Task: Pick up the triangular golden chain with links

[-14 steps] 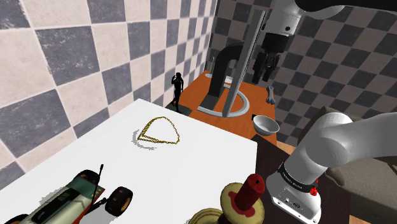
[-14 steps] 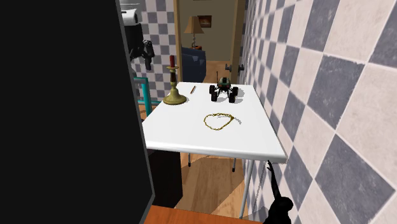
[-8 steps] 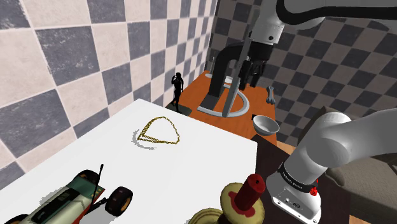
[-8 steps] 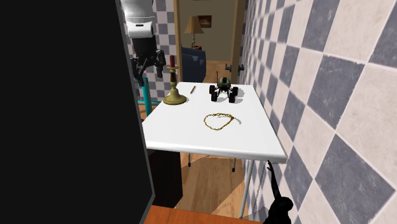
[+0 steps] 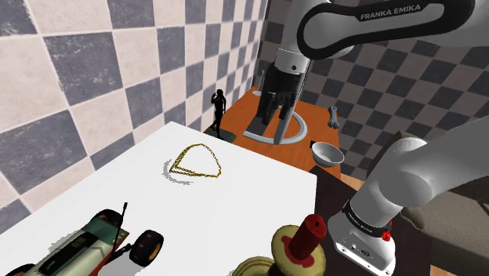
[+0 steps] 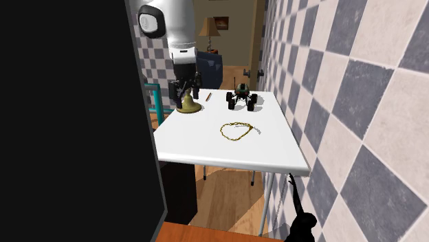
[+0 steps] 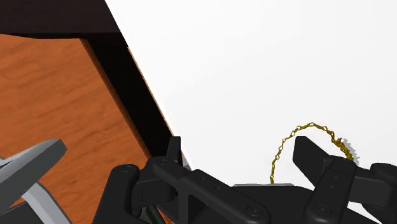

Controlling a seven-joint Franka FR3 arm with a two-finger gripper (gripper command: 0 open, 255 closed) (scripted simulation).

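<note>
A golden chain (image 5: 197,161), laid in a rounded triangle of small links, rests flat on the white table (image 5: 258,204). It lies near the table's middle in the second exterior view (image 6: 236,130). My black gripper (image 5: 276,106) hangs in the air beyond the table's far edge, well above and to the shoulder view's right of the chain. From the second exterior view the gripper (image 6: 185,93) is over the table's left rim. In the wrist view the gripper (image 7: 239,147) is open with nothing between its fingers, and part of the chain (image 7: 299,143) shows beside one fingertip (image 7: 310,149).
A brass candlestick (image 6: 188,103) with a red candle (image 5: 308,235) and a toy car (image 6: 242,98) stand at the table's near end in the shoulder view. Beyond the far edge, an orange-brown top (image 5: 313,121) carries a grey curved fixture (image 5: 276,118). A grey bowl (image 5: 327,153) and a black figurine (image 5: 219,110) stand nearby.
The arm has swung towards the shoulder view's left and come lower, bringing the gripper closer to the table's far edge. The chain has not moved.
</note>
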